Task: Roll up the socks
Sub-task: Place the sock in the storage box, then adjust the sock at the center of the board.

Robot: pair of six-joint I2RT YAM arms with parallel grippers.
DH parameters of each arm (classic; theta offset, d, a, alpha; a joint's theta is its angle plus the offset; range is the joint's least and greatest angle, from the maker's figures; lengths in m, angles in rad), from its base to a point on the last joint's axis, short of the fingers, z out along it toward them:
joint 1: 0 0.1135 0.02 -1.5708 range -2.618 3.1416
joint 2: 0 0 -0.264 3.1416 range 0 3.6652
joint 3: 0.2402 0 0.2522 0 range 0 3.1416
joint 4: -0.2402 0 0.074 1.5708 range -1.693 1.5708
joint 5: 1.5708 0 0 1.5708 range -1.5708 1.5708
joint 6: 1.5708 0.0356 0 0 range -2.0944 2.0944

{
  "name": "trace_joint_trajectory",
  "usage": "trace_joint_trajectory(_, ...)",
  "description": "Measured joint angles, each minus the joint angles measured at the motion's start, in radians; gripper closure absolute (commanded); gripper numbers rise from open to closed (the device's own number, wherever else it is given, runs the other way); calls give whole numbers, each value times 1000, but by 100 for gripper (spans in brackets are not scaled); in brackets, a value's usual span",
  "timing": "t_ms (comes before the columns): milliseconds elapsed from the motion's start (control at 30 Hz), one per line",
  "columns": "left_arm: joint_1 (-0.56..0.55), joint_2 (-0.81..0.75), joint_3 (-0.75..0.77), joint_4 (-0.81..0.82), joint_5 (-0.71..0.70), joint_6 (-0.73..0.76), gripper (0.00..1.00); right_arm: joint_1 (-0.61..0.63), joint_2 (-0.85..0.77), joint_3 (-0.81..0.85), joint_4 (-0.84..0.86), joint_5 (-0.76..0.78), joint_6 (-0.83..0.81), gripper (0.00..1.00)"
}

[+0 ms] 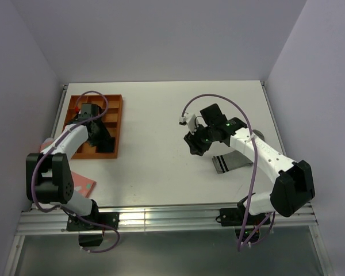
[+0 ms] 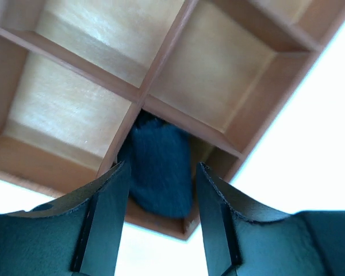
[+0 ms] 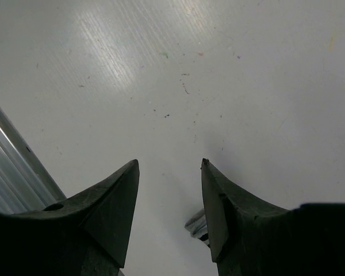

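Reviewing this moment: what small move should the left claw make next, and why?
Probably lift the left claw straight up, clear of the wooden tray: the navy sock already sits bundled in a corner compartment, and the jaws stand apart on either side of it, not pinching.

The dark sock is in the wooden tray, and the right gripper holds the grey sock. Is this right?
No. The right gripper holds nothing: the right wrist view shows its jaws open above the table, where the grey sock lies. The dark sock is in the wooden tray.
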Motion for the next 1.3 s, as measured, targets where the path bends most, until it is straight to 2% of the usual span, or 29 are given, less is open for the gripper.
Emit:
trace_joint_trajectory(300,-2,-229,52,-36,27,4,46,-21,-49,-6,-5,114,3,44)
trace_joint_trajectory(500,-71,-338,70,-27,60,-15,45,-89,-111,-133,-6,245,0,40)
trace_joint_trajectory(800,-247,-348,76,58,109,-72,46,-171,-99,-233,-2,367,2,40)
trace_joint_trajectory(1300,-322,-348,28,137,125,-103,46,-172,45,-232,17,350,18,42)
